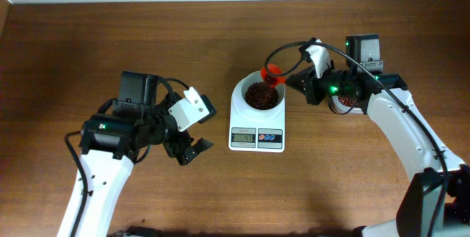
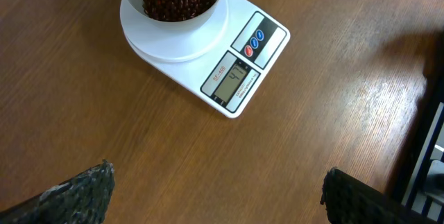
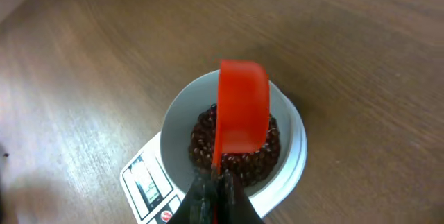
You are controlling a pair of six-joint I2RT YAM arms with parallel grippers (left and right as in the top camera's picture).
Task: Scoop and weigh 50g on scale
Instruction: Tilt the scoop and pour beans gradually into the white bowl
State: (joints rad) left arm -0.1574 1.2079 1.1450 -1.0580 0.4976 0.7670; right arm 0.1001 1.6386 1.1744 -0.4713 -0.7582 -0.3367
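Above the white bowl (image 3: 182, 116) on the scale (image 1: 256, 140), a red scoop (image 3: 241, 109) is held tilted, its handle pinched by the right gripper (image 3: 216, 197), probably so that beans (image 1: 261, 95) are added gradually. The scale lies mid-table, just beside this gripper; the left gripper (image 1: 192, 149), spread wide and empty, is near.

A brown wood-grain desk (image 1: 88, 46) is carrying everything here. A small white rounded-rectangular digital scale (image 1: 257, 139), with a grey display and blue and red buttons, is sitting directly on it near the middle. A container of red-brown beans (image 1: 344, 103) is resting on the desk beside the scale, mostly hidden under the right arm.
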